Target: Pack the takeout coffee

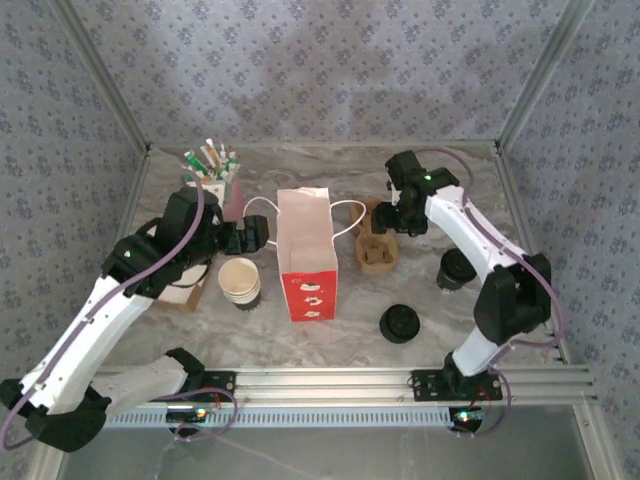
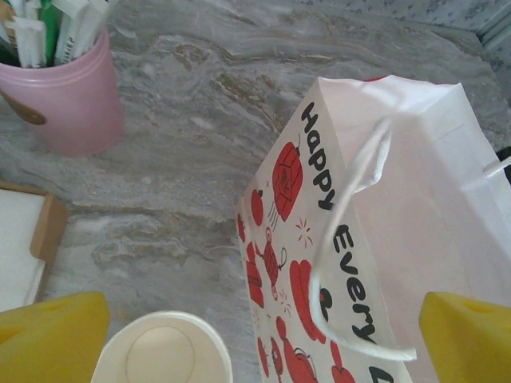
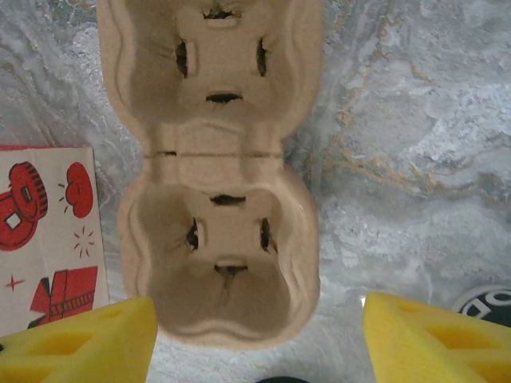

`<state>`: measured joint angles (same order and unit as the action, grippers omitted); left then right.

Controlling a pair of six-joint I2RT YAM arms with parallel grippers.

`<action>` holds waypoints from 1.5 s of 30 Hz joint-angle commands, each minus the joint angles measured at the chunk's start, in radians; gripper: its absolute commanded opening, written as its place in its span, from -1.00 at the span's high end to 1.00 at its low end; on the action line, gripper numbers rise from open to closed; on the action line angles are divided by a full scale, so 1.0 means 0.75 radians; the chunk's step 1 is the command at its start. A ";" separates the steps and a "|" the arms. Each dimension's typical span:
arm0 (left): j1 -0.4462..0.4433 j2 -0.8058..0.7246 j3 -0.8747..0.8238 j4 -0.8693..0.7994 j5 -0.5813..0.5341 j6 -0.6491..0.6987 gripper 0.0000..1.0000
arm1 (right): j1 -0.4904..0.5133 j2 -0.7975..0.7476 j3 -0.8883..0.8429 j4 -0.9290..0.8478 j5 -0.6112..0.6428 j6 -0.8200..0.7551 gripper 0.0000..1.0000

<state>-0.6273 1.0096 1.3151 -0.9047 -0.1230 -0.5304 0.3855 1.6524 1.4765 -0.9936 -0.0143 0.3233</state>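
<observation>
From the top camera, my left gripper point(image 1: 247, 236) hung just left of the upright red-and-white paper bag point(image 1: 306, 250). An open paper cup point(image 1: 240, 281) stood near it on the marble table point(image 1: 350, 335). My right gripper point(image 1: 392, 218) was over the far part of the brown cup carrier point(image 1: 378, 252), which lay just right of the bag. The takeout coffee point(image 1: 400, 323), black lid up, stood on the table right of the bag and nearer my bases than the carrier, apart from both grippers. In my left wrist camera, the left gripper point(image 2: 259, 339) was released, its yellow fingers point(image 2: 48, 339) wide apart with nothing held. Below it were the bag's printed side, its white handle, the open cup's mouth and a pink cup point(image 2: 68, 104) of sachets. In my right wrist camera, the right gripper point(image 3: 255, 339) was spread too, its fingers point(image 3: 439, 343) either side of one end of the carrier, clasping nothing.
</observation>
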 commanded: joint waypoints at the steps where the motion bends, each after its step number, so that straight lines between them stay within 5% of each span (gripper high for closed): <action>1: 0.046 0.032 0.052 0.071 0.202 0.089 -0.99 | 0.015 0.083 0.092 -0.035 0.020 -0.030 -0.35; 17: 0.107 0.098 0.097 0.066 0.263 0.151 -0.99 | 0.093 0.392 0.335 -0.153 0.081 -0.045 -0.12; 45: 0.111 0.102 0.046 0.123 0.309 0.141 -0.99 | 0.093 0.517 0.405 -0.183 0.102 -0.048 -0.02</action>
<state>-0.5495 1.0885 1.3529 -0.8337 0.0906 -0.4343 0.4541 2.0235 1.7538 -1.0935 0.0387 0.2974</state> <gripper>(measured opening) 0.994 0.509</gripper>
